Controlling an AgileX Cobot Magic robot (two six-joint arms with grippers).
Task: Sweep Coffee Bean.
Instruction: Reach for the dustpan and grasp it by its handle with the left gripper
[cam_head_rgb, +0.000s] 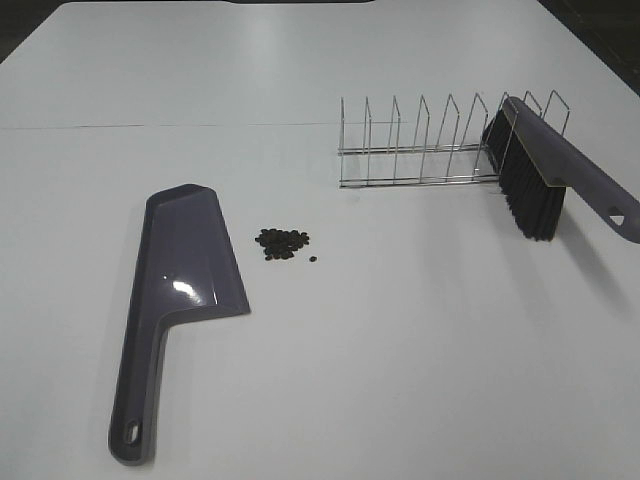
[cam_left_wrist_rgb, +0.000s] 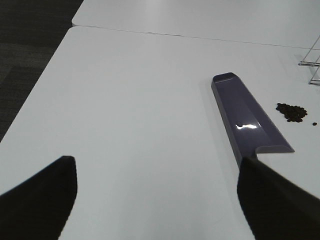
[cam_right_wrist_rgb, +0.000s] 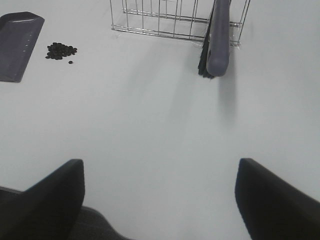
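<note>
While neither tool is yet taken up, the step in hand reads as the opening reach; clock set on the high view, twelve at the far table edge
- coffee bean: small dark heap near the dial's centre on the white table, one stray just beside it at four o'clock, touching no tool
- dustpan: purple, lying flat at eight o'clock, long edge near the heap, handle toward six
- brush: at two o'clock, propped in the wire rack, bristles down
- left gripper: jaws wide apart, empty, close to the dustpan handle
- right gripper: jaws wide apart, empty, well apart from the brush
- next move, as judged: left closes on the dustpan handle, right travels to two o'clock and lifts the brush clear of the wires
</note>
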